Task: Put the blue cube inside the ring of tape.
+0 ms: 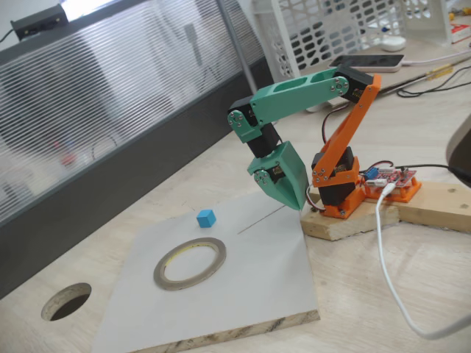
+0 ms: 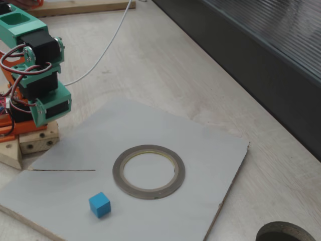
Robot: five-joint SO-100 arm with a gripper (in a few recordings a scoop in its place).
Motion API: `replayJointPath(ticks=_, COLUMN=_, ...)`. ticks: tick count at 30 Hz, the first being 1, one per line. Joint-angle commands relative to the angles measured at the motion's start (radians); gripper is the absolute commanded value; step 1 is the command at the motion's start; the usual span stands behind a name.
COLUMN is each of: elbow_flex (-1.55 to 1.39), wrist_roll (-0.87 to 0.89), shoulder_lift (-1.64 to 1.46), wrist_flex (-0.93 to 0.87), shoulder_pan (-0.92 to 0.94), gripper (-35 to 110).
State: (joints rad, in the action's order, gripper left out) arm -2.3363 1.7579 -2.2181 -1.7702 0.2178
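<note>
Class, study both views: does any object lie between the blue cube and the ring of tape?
Nothing visible does. The blue cube sits on the grey board, apart from the ring of tape, with bare board between them.

blue cube (image 2: pixel 100 204) on grey board (image 2: pixel 210 165) | just outside ring of tape (image 2: pixel 149 171), apart | ring centre empty

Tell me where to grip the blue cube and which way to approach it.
Probably top-down, pinching two opposite side faces of the blue cube. It lies flat on the grey board with plain faces and open space all round, clear of the ring of tape, so any opposite pair looks reachable. It is small, so centre the gripper over it first.
</note>
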Motion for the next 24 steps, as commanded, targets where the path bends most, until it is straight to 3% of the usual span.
replayJointPath(ticks=1, elbow_flex=0.006, wrist_roll=0.006, shoulder_lift=-0.025, wrist_flex=-0.011, shoulder_pan=0.008, gripper=1)
replayJointPath(ticks=24, elbow_flex=0.287, wrist_roll=0.008, shoulder_lift=-0.015, wrist_flex=-0.017, shoulder_pan=0.018, gripper=0)
